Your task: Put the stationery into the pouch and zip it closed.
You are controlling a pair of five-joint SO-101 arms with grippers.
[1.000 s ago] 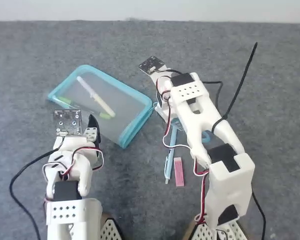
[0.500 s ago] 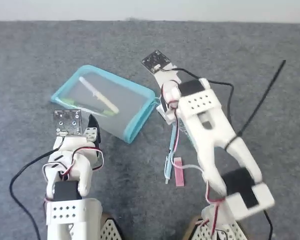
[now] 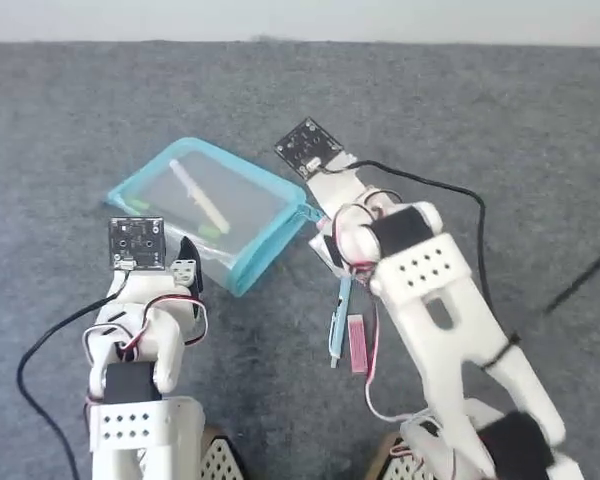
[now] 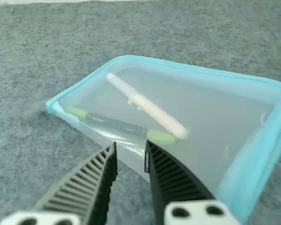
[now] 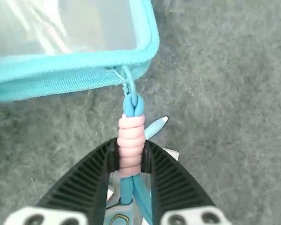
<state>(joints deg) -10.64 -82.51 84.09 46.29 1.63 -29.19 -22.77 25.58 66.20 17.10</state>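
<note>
One white pen (image 3: pixel 200 197) diagonal inside pouch (image 3: pixel 270 249)

The pouch (image 3: pixel 252 212) lies on the carpet (image 3: pixel 500 130) with a marker (image 4: pixel 147 107) and a pen (image 4: pixel 117 125) inside. The left hand (image 4: pixel 130 145) sits at its near edge; the right hand (image 5: pixel 130 143) clamps the zip pull (image 5: pixel 132 105) at its right corner. Before that corner lie a second pen (image 3: pixel 336 325) and, right of it, an eraser (image 3: pixel 357 343).

1. Your right arm (image 3: pixel 435 300) swung its elbow out toward the lower right of the high view.
2. The pouch (image 3: pixel 205 210) turned slightly, its left corner drawn in, with the zipper pull (image 5: pixel 131 140) clamped in your right jaws.
3. The black cable (image 3: pixel 580 280) swept toward the right edge.
</note>
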